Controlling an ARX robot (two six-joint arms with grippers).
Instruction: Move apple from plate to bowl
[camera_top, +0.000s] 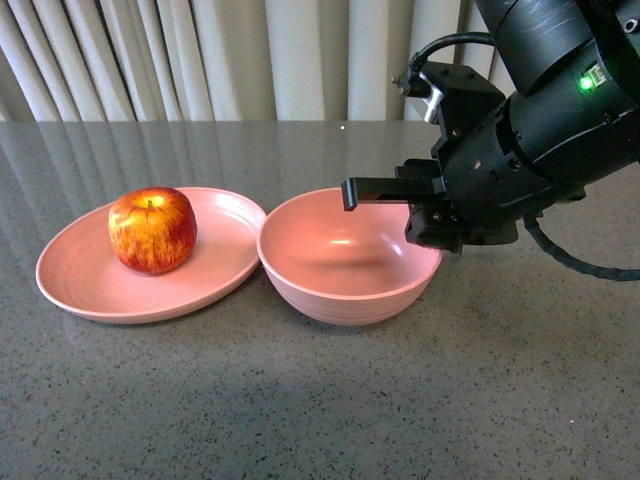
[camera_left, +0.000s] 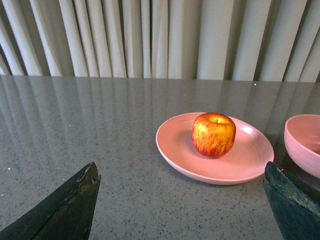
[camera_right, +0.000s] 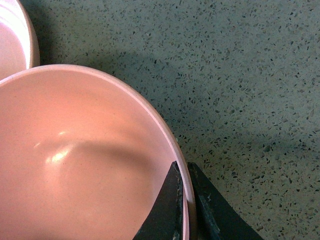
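**Front view.** Apple (camera_top: 152, 230) sits about mid-plate (camera_top: 75, 280). Its stem is up and its core axis upright. The fruit is near round, so no long axis shows. Bowl (camera_top: 340, 275) stands at 3 o'clock of the plate, rims touching or nearly so, both on the grey speckled table (camera_top: 300, 410). Right gripper (camera_top: 348, 192) hangs over the bowl with one finger showing, aimed at 9 o'clock. The apple lies at 9 o'clock of it, well apart.

**Left wrist view.** Left gripper (camera_left: 181, 167) is wide, its two dark fingers (camera_left: 75, 200) far apart. The apple (camera_left: 214, 135) is ahead of the gap on the plate (camera_left: 175, 145), clear of both fingers, stem up. The bowl's wall (camera_left: 300, 145) is just beside the plate.

**Right wrist view.** Right gripper (camera_right: 183, 165) is narrow, its fingers (camera_right: 167, 210) almost together. The bowl (camera_right: 75, 165) rim runs along the slit between them. They pinch it.
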